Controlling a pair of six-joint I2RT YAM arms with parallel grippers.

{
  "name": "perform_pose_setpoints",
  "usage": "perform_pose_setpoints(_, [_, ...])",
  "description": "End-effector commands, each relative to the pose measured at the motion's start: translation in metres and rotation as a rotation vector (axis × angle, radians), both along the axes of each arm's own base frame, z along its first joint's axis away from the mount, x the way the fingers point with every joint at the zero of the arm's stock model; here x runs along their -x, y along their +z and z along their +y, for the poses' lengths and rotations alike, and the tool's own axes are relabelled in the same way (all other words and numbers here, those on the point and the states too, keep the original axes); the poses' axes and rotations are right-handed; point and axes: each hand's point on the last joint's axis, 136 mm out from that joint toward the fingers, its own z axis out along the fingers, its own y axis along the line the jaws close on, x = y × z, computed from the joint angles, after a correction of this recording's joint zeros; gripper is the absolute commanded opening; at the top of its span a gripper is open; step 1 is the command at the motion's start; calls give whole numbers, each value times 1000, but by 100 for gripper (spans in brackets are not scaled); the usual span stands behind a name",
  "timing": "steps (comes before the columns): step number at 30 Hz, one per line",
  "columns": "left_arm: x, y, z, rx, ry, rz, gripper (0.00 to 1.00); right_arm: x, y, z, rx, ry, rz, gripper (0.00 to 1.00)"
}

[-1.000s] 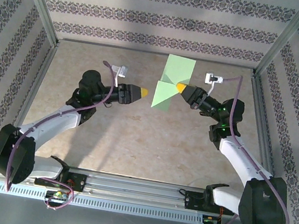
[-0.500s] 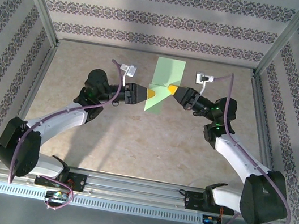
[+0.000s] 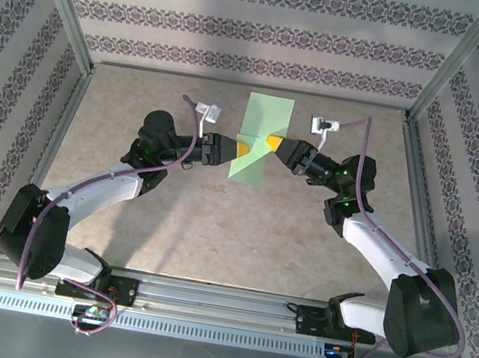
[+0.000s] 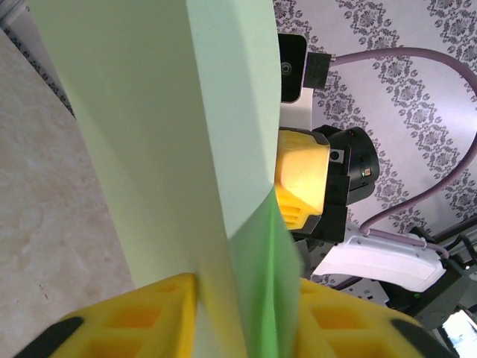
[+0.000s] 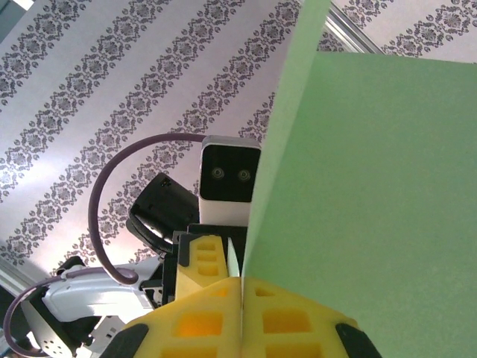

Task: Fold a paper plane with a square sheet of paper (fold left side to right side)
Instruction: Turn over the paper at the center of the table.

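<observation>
1. Top external view: a pale green sheet of thin paper (image 3: 267, 115), partly folded, is sitting over the far middle of the beige marbled table (image 3: 212, 230), between the two arms.
2. The right tool (image 3: 272, 142) is reaching in from the right and meeting the sheet near its middle. The left tool (image 3: 241, 149) is reaching in from the left at almost the same spot, so the two yellow tips are facing each other across the paper.
3. In the right wrist view, the right tool's yellow fingers (image 5: 201, 328) are pressing together with no gap. The sheet's edge is rising straight out of the seam between them, so this tool is pinching the sheet.
4. In the left wrist view, the left tool's yellow fingers (image 4: 141, 317) are standing narrowly apart on either side of the sheet, with its layers running between them. I cannot tell whether they are pressing on it.
5. One panel of the sheet is extending beyond the tools toward the back wall, and another is extending toward the arm bases. The sheet is not touching the table.
</observation>
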Motion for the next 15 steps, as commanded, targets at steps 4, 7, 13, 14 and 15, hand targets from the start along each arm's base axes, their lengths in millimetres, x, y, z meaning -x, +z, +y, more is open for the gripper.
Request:
perform_pose_setpoints(4, [8,20,0,7,-12,-82,19,3,6,-1,-16,-12,-47,13])
perform_pose_setpoints(7, [9,18,1,-13,-1,-79,15,3,1,-6,-4,-29,-40,22])
perform_pose_setpoints(13, [12,10,7,-97,36,-75,9,2,-18,-23,68,-103,-14,37])
perform_pose_setpoints(14, [12,7,8,-122,46,-71,9,2,-21,-26,85,-122,-8,38])
perform_pose_setpoints(15, [12,3,10,-155,56,-70,8,3,-25,-30,105,-140,-5,40])
